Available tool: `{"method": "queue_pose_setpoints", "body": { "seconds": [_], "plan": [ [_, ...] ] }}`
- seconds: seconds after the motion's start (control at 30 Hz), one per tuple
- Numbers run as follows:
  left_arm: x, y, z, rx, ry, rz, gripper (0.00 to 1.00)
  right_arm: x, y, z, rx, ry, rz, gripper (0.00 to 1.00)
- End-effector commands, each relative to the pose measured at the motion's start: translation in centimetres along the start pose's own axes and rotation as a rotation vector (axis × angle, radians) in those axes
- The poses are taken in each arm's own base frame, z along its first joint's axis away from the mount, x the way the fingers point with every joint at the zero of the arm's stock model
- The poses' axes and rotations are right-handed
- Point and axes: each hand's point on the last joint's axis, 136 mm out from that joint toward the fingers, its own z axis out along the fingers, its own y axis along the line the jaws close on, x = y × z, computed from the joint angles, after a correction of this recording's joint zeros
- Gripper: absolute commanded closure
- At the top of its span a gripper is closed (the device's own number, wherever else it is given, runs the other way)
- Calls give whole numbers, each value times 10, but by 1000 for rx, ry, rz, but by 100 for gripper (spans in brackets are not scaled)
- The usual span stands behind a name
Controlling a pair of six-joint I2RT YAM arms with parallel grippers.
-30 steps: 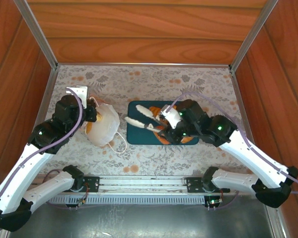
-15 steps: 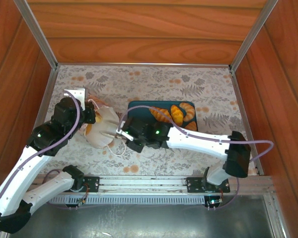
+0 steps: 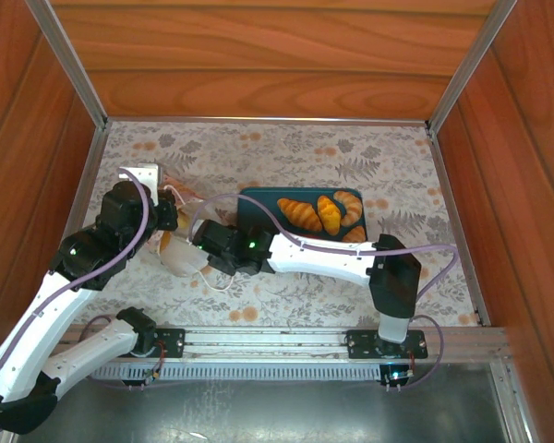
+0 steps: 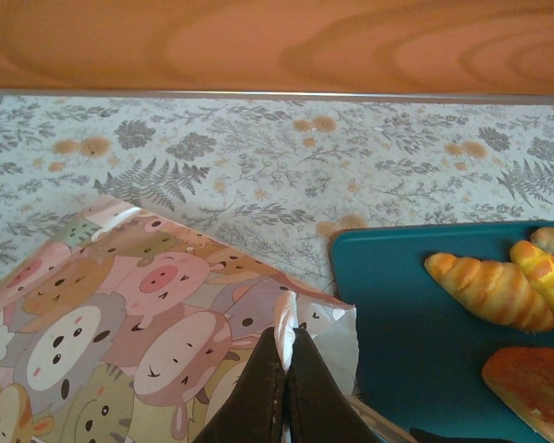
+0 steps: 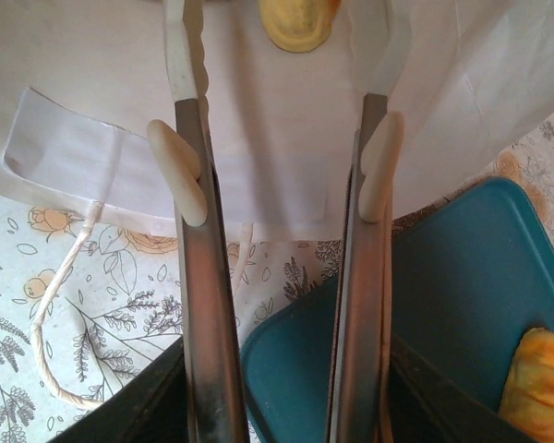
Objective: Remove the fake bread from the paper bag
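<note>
Fake bread [image 4: 489, 291] is partly lying out on the teal tray [image 4: 406, 314]. One yellow piece [image 5: 298, 23] is sitting deep in the paper bag [image 4: 120, 314], at 9 o'clock of the tray. Left jaws are pinching the bag's rim tight. Right jaws are poking in half-open, empty. Next, I'm guessing: pushing toward 9 o'clock, then closing.

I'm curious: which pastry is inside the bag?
The yellow one lying in the white paper bag; the other pastries sit on the teal tray.

White pig-printed paper bag [image 4: 120, 314] sits just left of the teal tray [image 4: 406, 314], one bun [image 5: 298, 22] inside; croissants [image 4: 492, 291] and reddish pastry [image 4: 535, 383] on tray
</note>
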Motion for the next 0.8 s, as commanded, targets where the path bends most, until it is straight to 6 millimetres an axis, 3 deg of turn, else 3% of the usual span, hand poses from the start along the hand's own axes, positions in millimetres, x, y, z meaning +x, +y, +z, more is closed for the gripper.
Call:
{"method": "queue_pose_setpoints", "body": {
  "seconds": [0.0, 0.57, 0.77],
  "plan": [
    [-6, -1, -5, 10, -19, -12, 100, -13, -5, -1, 53, -18, 9, 53],
    [-12, 0, -9, 8, -37, -7, 100, -15, 6, 40, 81, 70, -22, 56],
    [-11, -1, -8, 11, -34, -11, 100, -18, 3, 46, 106, 84, 8, 56]
  ]
}}
